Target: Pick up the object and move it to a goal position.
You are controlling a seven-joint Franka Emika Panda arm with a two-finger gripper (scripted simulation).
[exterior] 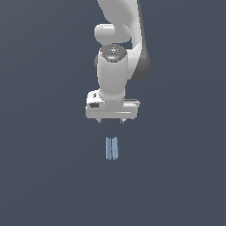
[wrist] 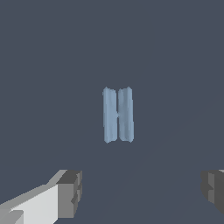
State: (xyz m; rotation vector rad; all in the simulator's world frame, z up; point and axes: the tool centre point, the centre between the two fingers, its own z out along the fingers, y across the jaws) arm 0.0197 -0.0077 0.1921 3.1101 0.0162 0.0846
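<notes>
The object is a small light-blue block (exterior: 112,148) with vertical grooves, like narrow slabs joined, standing on the dark grey surface. It also shows in the wrist view (wrist: 118,114). My white gripper (exterior: 111,121) hangs above it, apart from it, and is much wider than the block. Its two short dark fingertips (exterior: 99,120) point down and stand wide apart. In the wrist view the gripper (wrist: 142,188) is open and empty, with one grey finger pad (wrist: 70,192) and the other pad at the frame's edge. The block lies beyond the gap between them.
The dark grey surface (exterior: 44,176) spreads flat in all directions with nothing else on it in view. The white arm (exterior: 117,48) rises behind the gripper to the frame's top.
</notes>
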